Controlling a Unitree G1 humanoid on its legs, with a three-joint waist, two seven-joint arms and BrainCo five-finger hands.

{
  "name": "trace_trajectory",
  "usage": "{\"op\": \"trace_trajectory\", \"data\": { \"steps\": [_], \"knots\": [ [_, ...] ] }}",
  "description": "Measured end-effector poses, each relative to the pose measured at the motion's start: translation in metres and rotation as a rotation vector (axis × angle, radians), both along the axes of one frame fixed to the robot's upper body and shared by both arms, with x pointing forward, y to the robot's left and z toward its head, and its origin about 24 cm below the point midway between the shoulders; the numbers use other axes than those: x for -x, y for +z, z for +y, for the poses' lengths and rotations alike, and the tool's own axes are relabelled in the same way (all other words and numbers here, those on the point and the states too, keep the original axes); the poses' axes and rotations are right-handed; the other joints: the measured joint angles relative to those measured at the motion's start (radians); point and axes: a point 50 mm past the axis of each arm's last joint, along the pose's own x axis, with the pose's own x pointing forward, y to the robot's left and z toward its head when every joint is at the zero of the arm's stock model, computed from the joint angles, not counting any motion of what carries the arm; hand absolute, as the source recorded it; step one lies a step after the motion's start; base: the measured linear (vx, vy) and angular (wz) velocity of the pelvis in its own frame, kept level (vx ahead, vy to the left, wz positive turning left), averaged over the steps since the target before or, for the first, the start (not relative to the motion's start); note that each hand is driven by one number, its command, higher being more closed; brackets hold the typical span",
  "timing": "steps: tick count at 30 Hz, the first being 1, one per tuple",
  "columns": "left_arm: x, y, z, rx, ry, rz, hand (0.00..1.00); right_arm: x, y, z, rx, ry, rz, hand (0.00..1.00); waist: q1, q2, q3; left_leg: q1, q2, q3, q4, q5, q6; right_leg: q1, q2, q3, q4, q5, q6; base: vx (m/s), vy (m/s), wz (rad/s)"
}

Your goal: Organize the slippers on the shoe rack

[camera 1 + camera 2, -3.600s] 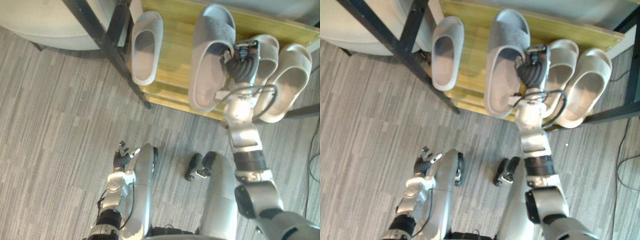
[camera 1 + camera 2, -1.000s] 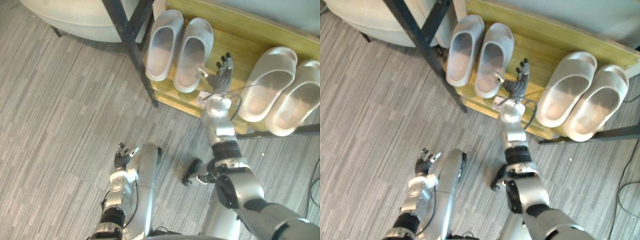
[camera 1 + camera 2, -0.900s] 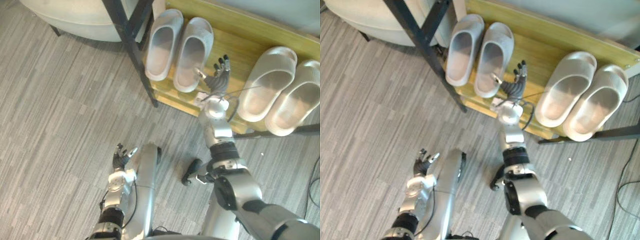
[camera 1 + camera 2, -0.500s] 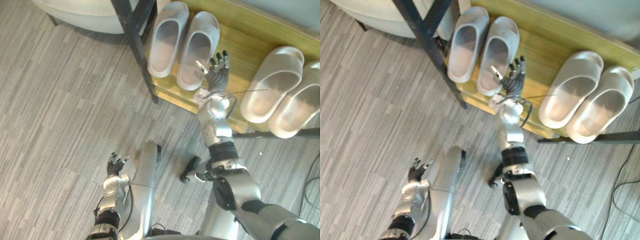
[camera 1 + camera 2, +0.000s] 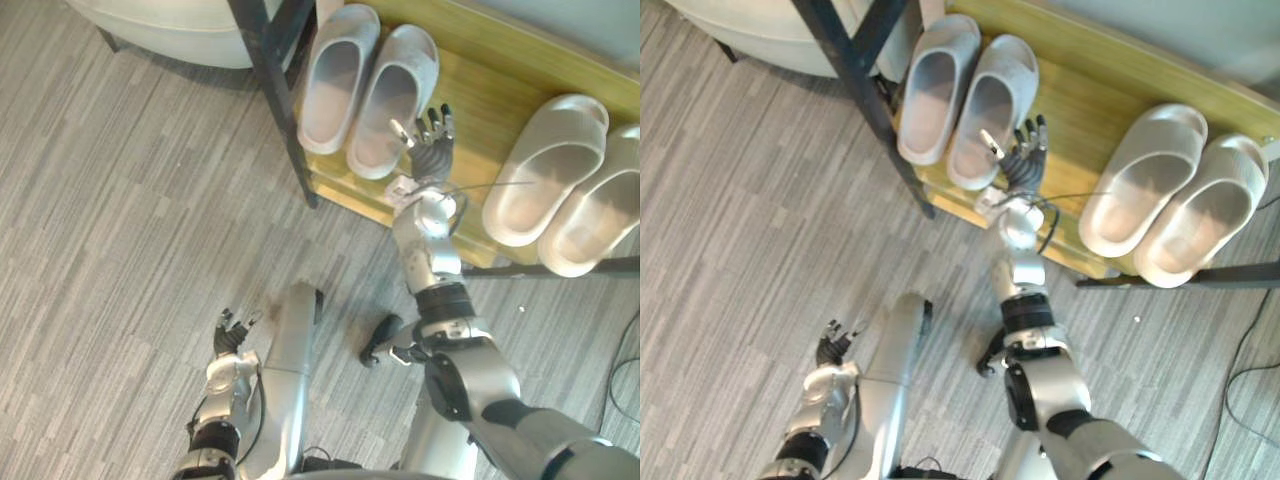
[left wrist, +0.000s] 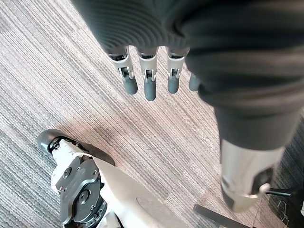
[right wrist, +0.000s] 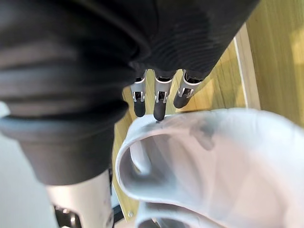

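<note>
Wooden shoe rack (image 5: 480, 90) holding grey slippers (image 5: 395, 95) and white slippers (image 5: 545, 170), right hand (image 5: 432, 157) fingers (image 5: 436, 122) spread, left hand (image 5: 228, 336) loose.

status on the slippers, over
Right hand open beside the grey pair. Left hand open, low by the floor. Grey pair and pale pair both on the shoe rack. Nothing blocking.

No legible text, number or sign on slippers (image 5: 338, 80), shoe rack (image 5: 476, 108).
</note>
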Motion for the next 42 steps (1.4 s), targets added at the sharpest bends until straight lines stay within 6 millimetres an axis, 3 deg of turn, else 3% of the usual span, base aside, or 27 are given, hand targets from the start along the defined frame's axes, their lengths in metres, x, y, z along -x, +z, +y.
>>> {"op": "trace_trajectory", "data": {
  "steps": [14, 24, 28, 31, 35, 37, 40, 42],
  "knots": [
    [0.002, -0.003, 0.0, -0.003, 0.009, 0.017, 0.0, -0.002, -0.003, 0.0, 0.049, -0.018, 0.036, 0.0, -0.002, 0.006, -0.004, 0.023, 0.005, 0.005, -0.003, 0.0, 0.0, 0.02, 0.003, 0.001, -0.004, 0.001, -0.002, 0.0, 0.0, 0.0],
    [0.001, -0.002, 0.001, -0.002, 0.014, 0.015, 0.0, 0.0, -0.008, -0.025, 0.101, -0.122, 0.063, 0.0, -0.011, 0.011, -0.007, 0.102, 0.031, 0.029, -0.023, -0.004, 0.007, 0.088, 0.021, 0.008, -0.036, 0.011, -0.015, -0.01, -0.001, -0.07],
    [0.012, -0.01, 0.003, 0.002, 0.016, 0.05, 0.0, 0.009, -0.025, -0.027, 0.165, -0.136, 0.083, 0.0, -0.016, 0.018, -0.014, 0.212, 0.056, 0.055, -0.086, -0.004, 0.008, 0.18, 0.045, 0.013, -0.1, 0.025, -0.01, 0.02, -0.01, -0.19],
    [0.031, -0.022, 0.008, -0.005, 0.034, 0.112, 0.0, 0.019, -0.036, -0.024, 0.227, -0.125, 0.083, 0.0, -0.035, 0.028, -0.026, 0.307, 0.073, 0.081, -0.162, 0.001, 0.011, 0.259, 0.07, 0.019, -0.174, 0.045, -0.004, 0.06, -0.005, -0.19],
    [0.049, -0.034, 0.009, -0.003, 0.024, 0.171, 0.0, 0.043, -0.06, -0.019, 0.338, -0.073, 0.079, 0.0, -0.055, 0.026, -0.045, 0.459, 0.085, 0.114, -0.301, 0.031, 0.012, 0.392, 0.092, 0.017, -0.303, 0.09, -0.008, 0.12, 0.002, -0.13],
    [0.063, -0.043, 0.002, -0.001, -0.014, 0.222, 0.0, 0.062, -0.092, -0.013, 0.402, -0.009, 0.146, 0.0, -0.072, 0.017, -0.095, 0.579, 0.087, 0.147, -0.445, 0.07, 0.017, 0.495, 0.111, 0.016, -0.437, 0.133, 0.008, 0.16, 0.019, -0.14],
    [0.076, -0.05, -0.002, -0.027, -0.072, 0.268, 0.0, 0.085, -0.122, -0.01, 0.427, 0.06, 0.222, 0.0, -0.101, 0.003, -0.144, 0.688, 0.087, 0.18, -0.587, 0.114, 0.022, 0.592, 0.13, 0.015, -0.572, 0.181, 0.024, 0.18, 0.047, -0.15],
    [0.084, -0.055, 0.0, -0.06, -0.135, 0.317, 0.0, 0.108, -0.15, -0.017, 0.46, 0.085, 0.31, 0.0, -0.12, -0.025, -0.189, 0.787, 0.081, 0.212, -0.724, 0.16, 0.026, 0.668, 0.145, 0.02, -0.692, 0.227, 0.036, 0.16, 0.058, -0.17]
  ]
}}
